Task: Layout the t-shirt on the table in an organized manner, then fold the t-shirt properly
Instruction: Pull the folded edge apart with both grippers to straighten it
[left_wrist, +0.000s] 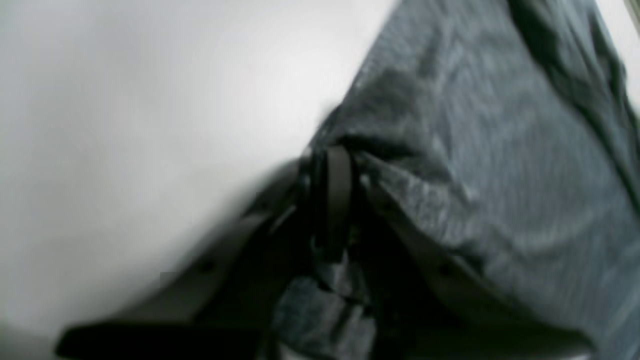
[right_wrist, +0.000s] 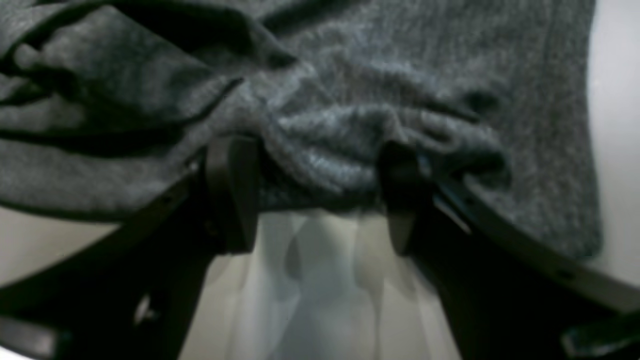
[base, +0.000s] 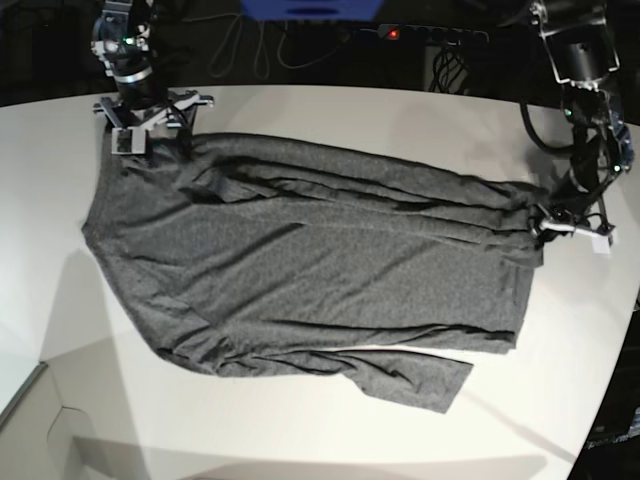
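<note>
Base: left claw (base: 548, 222) pinching t-shirt (base: 320, 260) edge.

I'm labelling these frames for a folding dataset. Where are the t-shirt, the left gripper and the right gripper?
t-shirt (base: 310, 270): base view, middle of the grey body.
left gripper (left_wrist: 332, 200): left wrist view, between fingertips pinched on the fabric.
right gripper (right_wrist: 320, 195): right wrist view, between spread fingertips at the shirt's edge.

I see the t-shirt (base: 300, 260) is soft knit cloth, dark grey with tiny light flecks, matt and a bit fuzzy up close. The table (base: 330, 110) looks smooth, white and a little shiny. My right gripper (right_wrist: 320, 197) has dark matt fingers (right_wrist: 232, 192) that look like hard plastic
</note>
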